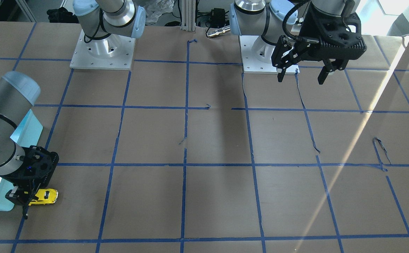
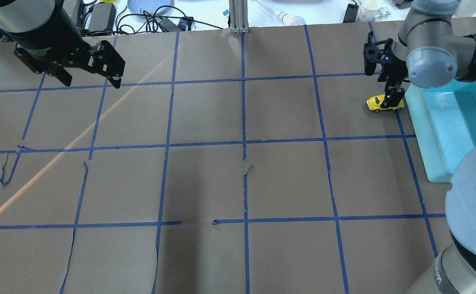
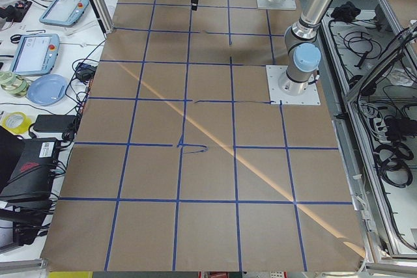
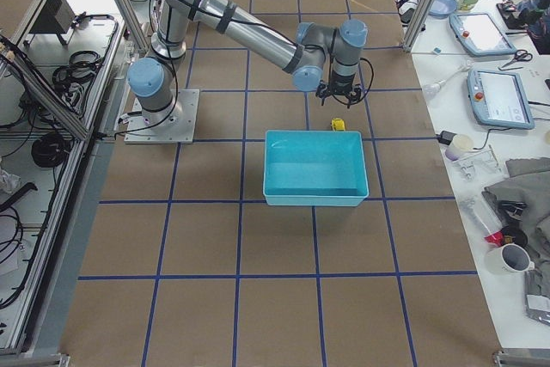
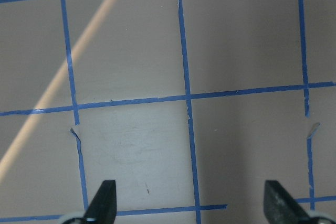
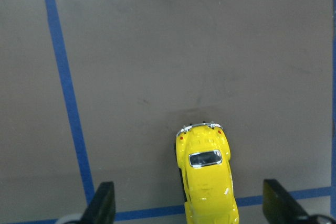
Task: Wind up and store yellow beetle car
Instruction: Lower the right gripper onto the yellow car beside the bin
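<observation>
The yellow beetle car stands on its wheels on the brown table paper, beside the teal bin; it also shows in the overhead view and the front view. My right gripper is open, lowered over the car, with its fingers wide apart on either side and not touching it. From overhead the right gripper covers the car's bin-side end. My left gripper is open and empty, held above the table at the far left; its wrist view shows only paper and blue tape between the fingertips.
A teal bin stands right of the car, its near wall a short way from it; it looks empty in the right side view. Blue tape lines grid the brown paper. The arm bases stand at the robot's edge.
</observation>
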`<state>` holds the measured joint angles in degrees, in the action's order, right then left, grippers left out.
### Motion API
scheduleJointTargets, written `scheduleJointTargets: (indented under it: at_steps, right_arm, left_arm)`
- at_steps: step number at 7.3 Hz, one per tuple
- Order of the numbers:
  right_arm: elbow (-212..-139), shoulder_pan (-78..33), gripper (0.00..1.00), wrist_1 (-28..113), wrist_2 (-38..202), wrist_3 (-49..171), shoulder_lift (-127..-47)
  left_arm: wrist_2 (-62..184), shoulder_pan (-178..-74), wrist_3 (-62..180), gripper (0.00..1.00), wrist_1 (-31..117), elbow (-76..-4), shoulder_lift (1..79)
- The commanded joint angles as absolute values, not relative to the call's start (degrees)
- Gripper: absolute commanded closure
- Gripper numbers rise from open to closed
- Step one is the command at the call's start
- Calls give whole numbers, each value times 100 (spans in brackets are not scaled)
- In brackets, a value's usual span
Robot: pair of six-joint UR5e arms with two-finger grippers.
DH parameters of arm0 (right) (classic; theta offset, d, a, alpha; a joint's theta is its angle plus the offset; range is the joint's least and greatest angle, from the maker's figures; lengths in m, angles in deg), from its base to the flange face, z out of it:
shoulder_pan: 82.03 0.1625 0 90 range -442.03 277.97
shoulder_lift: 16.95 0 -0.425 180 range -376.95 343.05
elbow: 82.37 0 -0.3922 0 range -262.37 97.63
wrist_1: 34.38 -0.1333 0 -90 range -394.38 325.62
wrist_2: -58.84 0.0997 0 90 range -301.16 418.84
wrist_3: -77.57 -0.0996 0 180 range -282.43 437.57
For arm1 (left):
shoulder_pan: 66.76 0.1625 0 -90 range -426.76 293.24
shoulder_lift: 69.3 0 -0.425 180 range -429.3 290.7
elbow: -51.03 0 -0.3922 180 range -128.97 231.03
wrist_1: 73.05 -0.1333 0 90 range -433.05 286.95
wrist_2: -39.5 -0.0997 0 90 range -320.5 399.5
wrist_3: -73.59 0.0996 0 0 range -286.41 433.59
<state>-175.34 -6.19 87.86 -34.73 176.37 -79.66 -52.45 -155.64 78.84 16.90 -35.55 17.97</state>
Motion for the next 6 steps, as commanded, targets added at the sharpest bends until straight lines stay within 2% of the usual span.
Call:
scheduleJointTargets:
  at_steps: [1,4,5,6]
  right_arm:
    - [-17624,-688,0,9609,-3617,18790,-7594]
    - [-17623,-706,0,9701,-3661,18831,-7426]
    - [-17676,-706,11,9693,-3713,18822,-7408]
    - [-17703,-706,48,9701,-3722,18831,-7382]
  left_arm:
    - [-5243,-15562,7895,0,1660,-3562,1832]
    - [-5208,-15561,7895,0,1668,-3554,1824]
    - [-5200,-15562,7895,0,1668,-3562,1798]
    - [-5200,-15562,7903,0,1677,-3563,1780]
